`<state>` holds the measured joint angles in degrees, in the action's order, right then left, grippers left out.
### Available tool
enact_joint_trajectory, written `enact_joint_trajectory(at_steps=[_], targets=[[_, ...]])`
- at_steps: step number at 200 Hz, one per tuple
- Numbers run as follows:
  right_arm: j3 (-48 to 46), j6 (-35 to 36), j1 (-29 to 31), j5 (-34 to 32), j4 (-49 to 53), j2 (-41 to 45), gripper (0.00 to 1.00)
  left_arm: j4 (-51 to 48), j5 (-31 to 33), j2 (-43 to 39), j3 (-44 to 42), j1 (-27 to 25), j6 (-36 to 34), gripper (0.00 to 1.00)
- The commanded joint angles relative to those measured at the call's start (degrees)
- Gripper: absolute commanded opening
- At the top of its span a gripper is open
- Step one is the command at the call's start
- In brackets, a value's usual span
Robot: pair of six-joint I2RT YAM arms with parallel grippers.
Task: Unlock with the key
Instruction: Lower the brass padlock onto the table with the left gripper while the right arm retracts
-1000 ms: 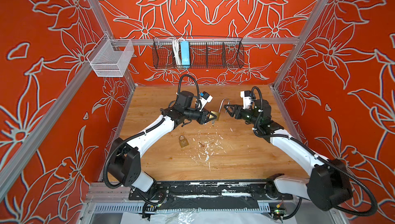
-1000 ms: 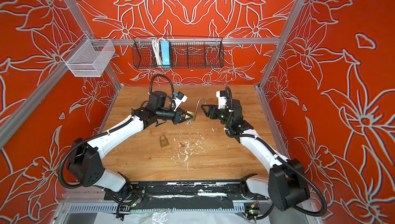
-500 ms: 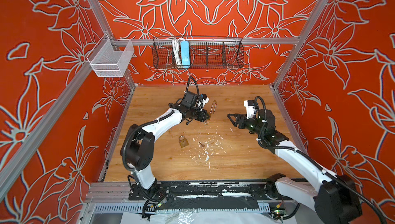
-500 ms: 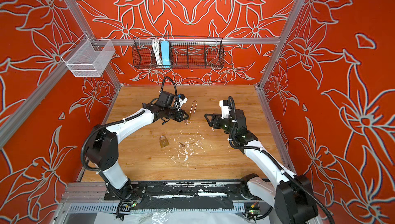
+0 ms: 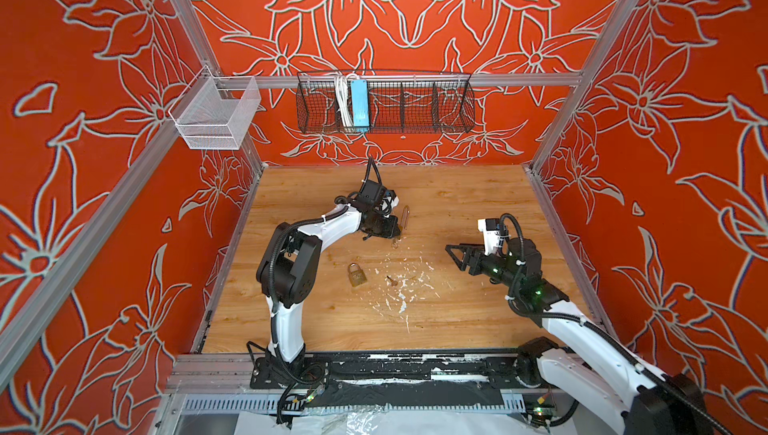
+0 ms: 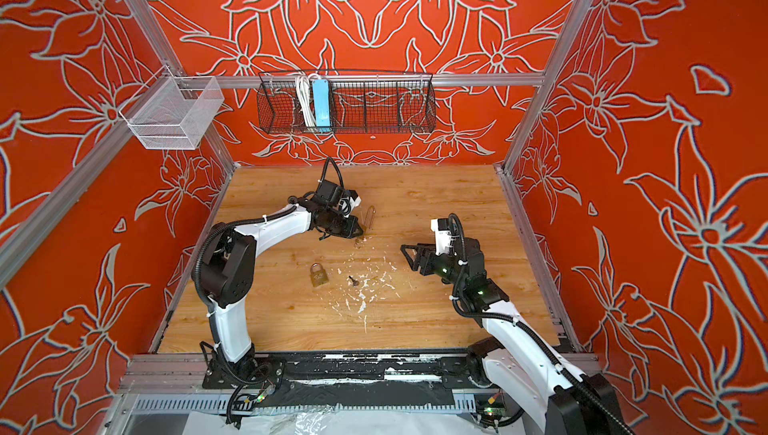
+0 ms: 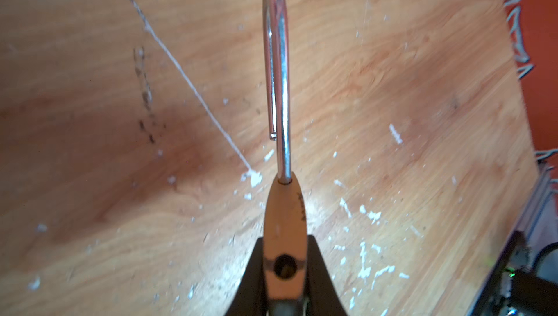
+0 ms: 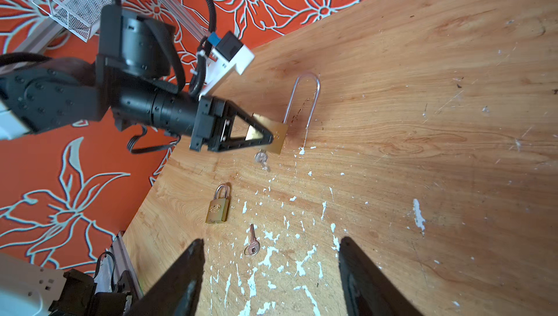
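- Right wrist view shows a small padlock lying flat on the wooden table with its shackle shut. In both top views it sits near 9 o'clock from the table's middle. It could be taken for the lock being worked on, or knocked by a passing arm.
- Loose key lies near it, around 6 o'clock from the middle, touching neither lock. Fetching it now would probably waste a move.
- Left gripper is clenched on the brass body of the long-shackle padlock, held off the wood at about 12 o'clock.
  - Only part of the body sits between the fingers, so a jolt or tilt may let it pivot or slip.
  - The hanging key dangles under the body, seemingly in the keyhole. Nothing holds it, so it could shake out.
- The lock has a flat brass body and a tall chrome shackle. In the left wrist view the short leg ends free, clear of the body, so I judge it unlocked.
- Right gripper stands at 3 o'clock, well apart, with its jaws spread wide and empty. A careless reach back in could bump the dangling key.
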<state>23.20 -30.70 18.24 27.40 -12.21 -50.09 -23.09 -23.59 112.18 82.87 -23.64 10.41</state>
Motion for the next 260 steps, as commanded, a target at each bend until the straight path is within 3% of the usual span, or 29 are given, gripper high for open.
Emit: enact_joint_trajectory(at_steps=[1,48,99,163,193,221,260], targets=[[-0.3,1.4,0.1,1.3,1.3,0.7,0.72,6.3,-3.4,2.3,5.4,1.1,5.6,0.0],[0.2,2.7,0.1,3.5,6.0,2.9,0.73,16.7,-8.1,13.3,12.5,1.1,20.8,0.0],[-2.8,1.9,0.1,1.7,11.4,11.5,0.74,9.3,-6.4,21.3,20.2,1.6,20.9,0.0],[-2.2,0.4,0.1,1.6,10.2,11.2,0.77,8.3,-6.2,21.2,17.0,3.5,18.3,0.0],[-1.7,-0.2,0.0,3.4,9.1,8.6,0.77,8.1,-5.7,20.7,17.1,4.9,17.8,0.22],[-2.0,-0.4,0.1,2.9,9.5,9.6,0.77,4.8,-1.9,19.9,18.0,5.1,16.0,0.36],[-2.1,-0.3,0.1,2.6,10.8,10.8,0.77,0.1,3.5,16.9,18.1,5.2,13.2,0.44]])
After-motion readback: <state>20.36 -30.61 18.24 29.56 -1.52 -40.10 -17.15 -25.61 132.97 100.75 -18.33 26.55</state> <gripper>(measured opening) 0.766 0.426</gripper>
